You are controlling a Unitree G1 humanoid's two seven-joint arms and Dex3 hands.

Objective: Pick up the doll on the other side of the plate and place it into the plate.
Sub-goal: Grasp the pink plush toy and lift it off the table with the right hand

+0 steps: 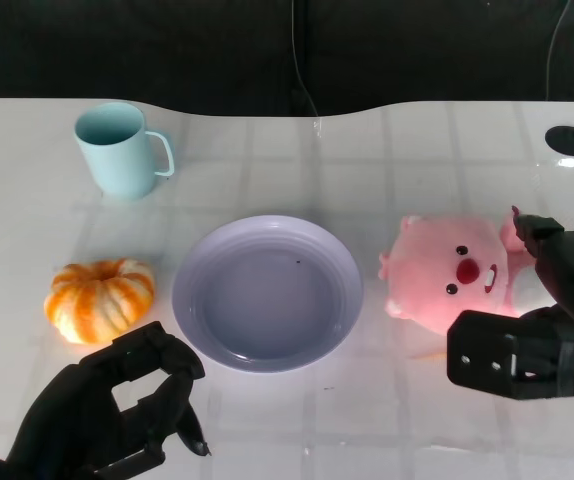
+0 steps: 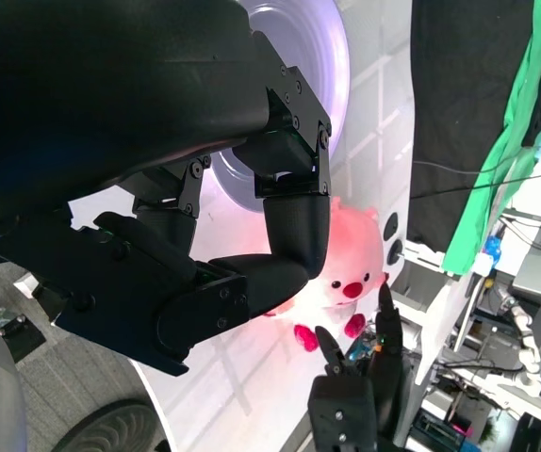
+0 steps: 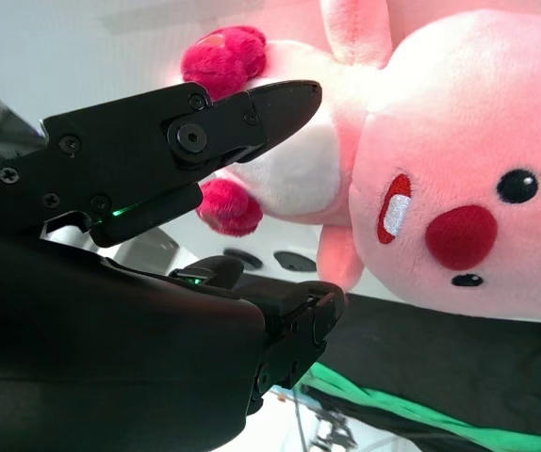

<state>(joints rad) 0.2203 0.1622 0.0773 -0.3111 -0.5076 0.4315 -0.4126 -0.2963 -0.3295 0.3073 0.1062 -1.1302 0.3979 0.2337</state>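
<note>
The pink doll point(image 1: 447, 275) lies on the table just right of the lavender plate point(image 1: 192, 270), its face towards me. My right hand point(image 1: 557, 320) is at the doll's right side, fingers spread, one finger behind its body and the thumb in front. In the right wrist view a fingertip point(image 3: 285, 94) lies over the doll's point(image 3: 459, 169) white belly, with no grip visible. My left hand point(image 1: 117, 410) hangs near the table's front left, fingers curled in on nothing. The left wrist view shows that hand point(image 2: 157, 188), the plate's rim point(image 2: 332, 56), the doll point(image 2: 346, 264) and the right hand point(image 2: 365, 395).
A light blue cup point(image 1: 122, 150) stands at the back left. An orange pumpkin toy point(image 1: 100, 298) lies left of the plate, just beyond my left hand. A round hole point(image 1: 567, 140) is in the table at the back right.
</note>
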